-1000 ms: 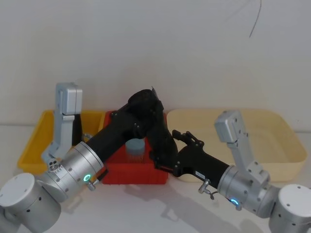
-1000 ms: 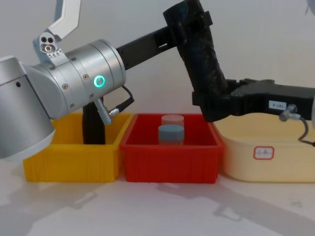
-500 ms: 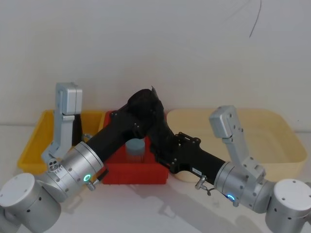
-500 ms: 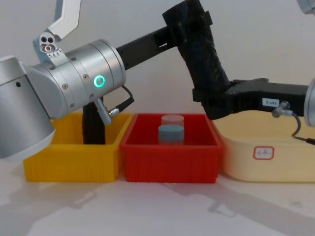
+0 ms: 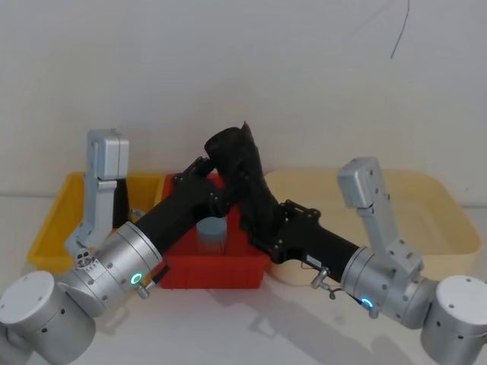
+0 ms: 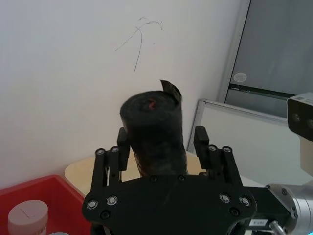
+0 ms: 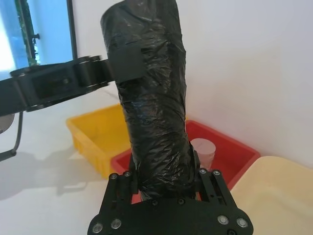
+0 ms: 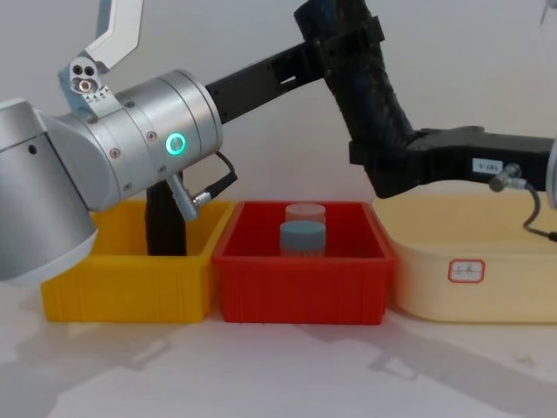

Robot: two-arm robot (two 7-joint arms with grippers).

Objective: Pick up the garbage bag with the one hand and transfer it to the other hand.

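Since 1 s ago, the garbage bag point(image 8: 370, 96) has moved higher and farther right, carried by the right gripper point(image 7: 164, 176). The right gripper is clenched around the roll's lower end. The left gripper point(image 6: 161, 138) straddles the upper end with its jaws spread, and a gap shows on 1 side. Judgement: gripping at opposite ends gives each gripper its own zone, so the hand-over needs no moment without support. The roll hangs tilted in the air above the seam between the red bin point(image 8: 300, 287) and the cream tub point(image 8: 470, 300), both at the bench's far edge. The load appears to rest with the right gripper. The left arm's withdrawal remains.
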